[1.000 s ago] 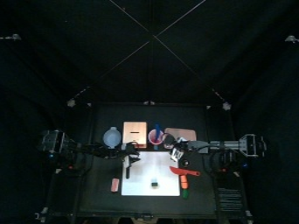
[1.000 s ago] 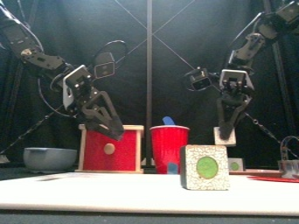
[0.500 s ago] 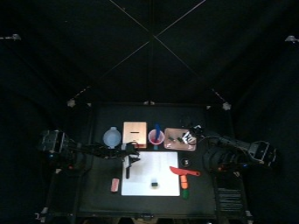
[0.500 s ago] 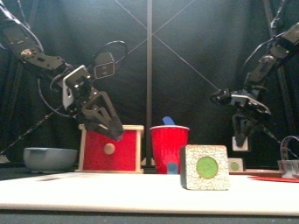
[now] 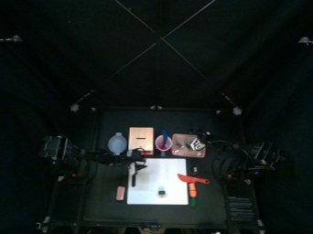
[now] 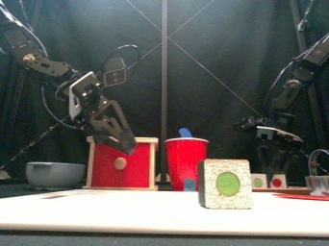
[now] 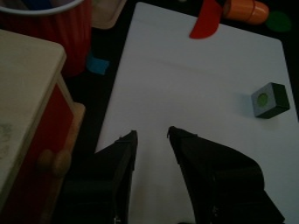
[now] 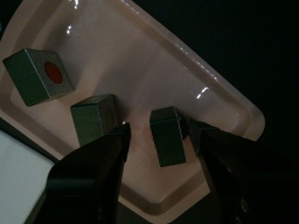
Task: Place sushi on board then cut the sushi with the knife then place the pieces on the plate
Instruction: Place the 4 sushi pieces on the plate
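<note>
Right wrist view: right gripper [image 8: 160, 131] spread astride a sushi piece [image 8: 167, 144] on the pink tray [image 8: 222, 92]. Withdraw straight up; neighbouring piece [image 8: 93, 120] stands close beside.

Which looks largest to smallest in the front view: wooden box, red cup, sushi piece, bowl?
1. wooden box
2. red cup and sushi piece: alike; the piece stands nearer
3. bowl

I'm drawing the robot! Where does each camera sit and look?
Top: high above, facing down on the white board; left gripper, right gripper show.
Front: table's front edge, level toward the sushi piece; both grippers.
Left wrist: over the board; left gripper.
Right wrist: over the pink tray; right gripper.
Top and left wrist share the board.
</note>
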You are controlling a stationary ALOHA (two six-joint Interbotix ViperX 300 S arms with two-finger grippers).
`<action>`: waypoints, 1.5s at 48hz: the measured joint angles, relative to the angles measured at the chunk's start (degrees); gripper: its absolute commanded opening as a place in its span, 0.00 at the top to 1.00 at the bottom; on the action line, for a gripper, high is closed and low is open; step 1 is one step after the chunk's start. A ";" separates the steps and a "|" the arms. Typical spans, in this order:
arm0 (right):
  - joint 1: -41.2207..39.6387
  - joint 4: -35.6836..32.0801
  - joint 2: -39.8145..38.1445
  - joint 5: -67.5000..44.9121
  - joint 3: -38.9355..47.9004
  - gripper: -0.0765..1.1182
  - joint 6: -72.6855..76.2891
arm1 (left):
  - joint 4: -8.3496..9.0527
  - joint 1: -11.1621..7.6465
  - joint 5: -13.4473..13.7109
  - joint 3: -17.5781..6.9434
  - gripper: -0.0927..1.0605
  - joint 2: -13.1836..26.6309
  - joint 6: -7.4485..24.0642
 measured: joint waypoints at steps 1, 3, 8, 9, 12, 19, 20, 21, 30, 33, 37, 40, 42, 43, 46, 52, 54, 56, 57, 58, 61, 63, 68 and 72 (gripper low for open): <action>0.00 0.00 0.00 0.26 -0.18 0.20 -0.09 | 0.00 0.00 0.00 0.00 0.27 0.00 0.00; 0.00 0.00 -0.18 1.05 -0.44 0.20 0.00 | 0.00 0.00 0.00 0.00 0.27 0.00 0.00; 0.97 -0.18 -2.29 4.13 -1.67 0.20 0.00 | 0.00 0.00 0.00 0.00 0.27 0.00 0.00; 1.41 -0.18 -2.99 5.01 -2.02 0.20 0.00 | 0.00 0.00 0.00 0.00 0.27 0.00 -0.09; 3.69 -0.09 -5.27 7.21 -3.25 0.20 0.00 | 0.09 0.00 0.00 0.00 0.27 0.00 -0.09; 11.78 0.44 -8.61 9.05 -5.80 0.20 0.09 | 0.00 -0.09 0.00 0.00 0.27 0.00 -0.09; 13.27 0.44 -8.88 9.05 -6.15 0.20 0.09 | 0.00 -0.09 0.00 0.00 0.27 0.00 -0.09; 14.94 0.35 -9.05 8.96 -6.50 0.20 0.09 | 0.09 -0.09 0.00 0.00 0.27 0.00 -0.09; 32.52 0.00 -7.73 4.31 -9.32 0.20 -0.09 | 0.00 -0.09 0.00 0.00 0.27 0.00 -0.09; 37.88 0.35 -6.06 1.93 -10.11 0.20 0.62 | 0.09 -0.09 0.00 0.00 0.27 0.00 -0.09; 42.36 1.76 -4.13 -1.76 -10.90 0.20 0.26 | 0.00 -0.09 0.00 0.00 0.27 0.00 -0.09; 44.82 4.22 -2.64 -5.10 -11.60 0.20 0.26 | 0.00 -0.09 0.00 0.00 0.27 0.00 -0.09; 45.97 6.06 -1.32 -7.12 -12.13 0.20 0.53 | 0.00 -0.09 0.00 0.00 0.27 0.00 -0.09; 46.32 6.77 -0.70 -7.82 -12.30 0.20 0.62 | 0.00 -0.09 0.00 0.00 0.27 0.00 0.00; 47.29 8.61 1.32 -9.49 -13.01 0.20 0.35 | 0.00 0.00 0.00 0.00 0.27 0.00 0.00; 48.96 9.49 5.36 -10.55 -15.03 0.20 0.18 | 0.00 0.00 0.00 0.00 0.27 0.00 0.00; 49.48 9.32 6.77 -10.63 -16.00 0.20 0.18 | 0.00 0.00 0.09 0.00 0.27 0.00 0.00; 49.92 8.96 8.26 -10.63 -16.87 0.20 0.26 | 0.09 0.00 0.00 0.00 0.27 0.09 0.00; 50.10 8.79 8.96 -10.63 -17.23 0.20 0.26 | 0.00 0.00 0.00 0.00 0.27 0.00 0.00; 50.36 8.70 9.58 -10.63 -17.67 0.20 0.18 | 0.00 0.00 0.00 0.00 0.27 0.00 0.00; 51.15 8.26 11.69 -10.63 -18.72 0.20 0.18 | 0.00 0.00 0.00 -0.09 0.27 0.00 0.00; 51.59 8.17 12.74 -10.63 -19.25 0.20 0.18 | 0.00 0.00 0.00 -0.09 0.27 0.00 0.00; 52.65 8.00 15.03 -10.63 -20.92 0.20 0.18 | 0.00 -0.09 0.00 0.00 0.27 0.09 0.00; 53.26 8.00 16.44 -10.63 -22.32 0.20 0.26 | 0.09 -0.09 0.00 0.00 0.27 0.00 0.00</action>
